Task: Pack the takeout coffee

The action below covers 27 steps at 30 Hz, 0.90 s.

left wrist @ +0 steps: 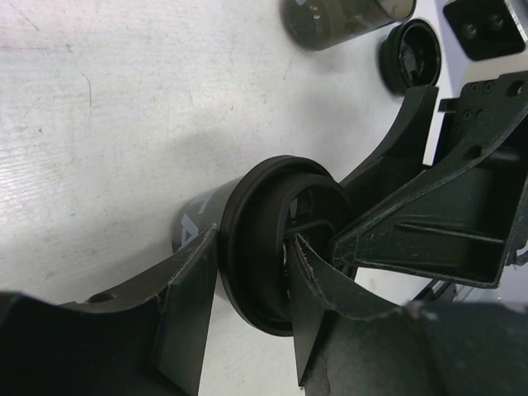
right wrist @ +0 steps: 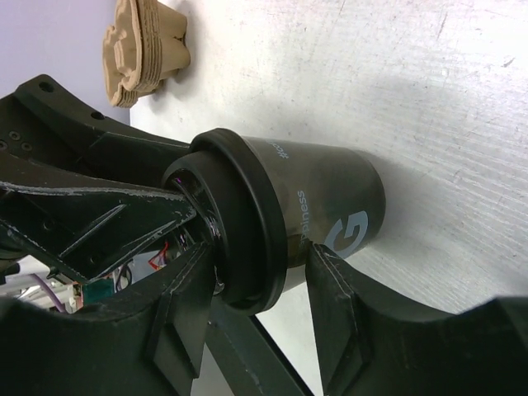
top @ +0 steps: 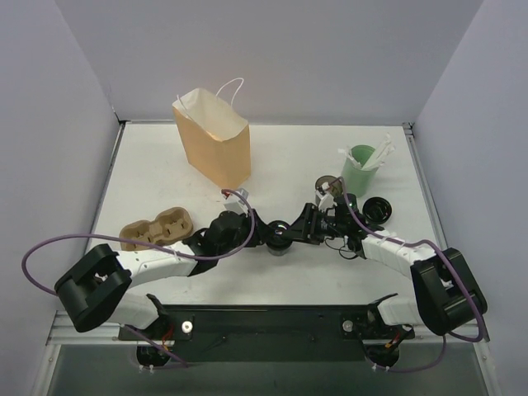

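The takeout coffee (top: 279,237), a dark cup with a black lid, stands upright mid-table between both grippers. In the left wrist view my left gripper (left wrist: 256,239) pinches the lid (left wrist: 252,247), one finger behind the rim and one on the lid's top. In the right wrist view the cup (right wrist: 330,206) appears with its lid to the left. My right gripper (right wrist: 260,252) straddles the lid end with its fingers spread and gaps around them. In the top view the left gripper (top: 266,235) and right gripper (top: 295,229) meet at the cup. The tan paper bag (top: 213,136) stands open at the back.
A brown pulp two-cup tray (top: 157,229) lies at the left. A pale green cup with white sticks (top: 359,167) stands at the back right. A second dark cup without a lid (top: 324,183) and a loose black lid (top: 375,208) sit near the right arm.
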Each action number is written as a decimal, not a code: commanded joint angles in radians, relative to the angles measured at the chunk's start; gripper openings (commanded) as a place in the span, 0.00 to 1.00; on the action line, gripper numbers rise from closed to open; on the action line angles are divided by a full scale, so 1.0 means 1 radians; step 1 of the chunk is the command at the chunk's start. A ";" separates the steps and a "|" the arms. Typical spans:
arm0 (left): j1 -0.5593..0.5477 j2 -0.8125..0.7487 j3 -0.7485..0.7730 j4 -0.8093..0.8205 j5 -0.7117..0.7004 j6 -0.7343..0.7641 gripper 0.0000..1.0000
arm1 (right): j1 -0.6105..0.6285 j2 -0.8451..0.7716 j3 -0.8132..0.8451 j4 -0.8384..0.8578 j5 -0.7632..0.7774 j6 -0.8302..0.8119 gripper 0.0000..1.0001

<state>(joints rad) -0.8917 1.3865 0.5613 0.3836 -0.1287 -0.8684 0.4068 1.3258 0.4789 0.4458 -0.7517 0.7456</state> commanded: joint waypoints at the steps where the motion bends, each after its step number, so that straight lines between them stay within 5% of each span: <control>1: 0.013 -0.003 0.029 -0.455 0.077 0.131 0.48 | -0.008 0.038 0.001 -0.064 0.043 -0.064 0.36; 10: 0.115 -0.161 0.111 -0.588 0.164 0.196 0.55 | -0.014 0.079 0.075 -0.177 -0.009 -0.158 0.34; 27: 0.175 -0.287 0.054 -0.575 0.271 0.223 0.56 | -0.008 0.113 0.148 -0.265 -0.054 -0.224 0.33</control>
<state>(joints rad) -0.7334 1.1301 0.6136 -0.1932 0.1081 -0.6708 0.3992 1.4193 0.6243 0.2832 -0.8791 0.5888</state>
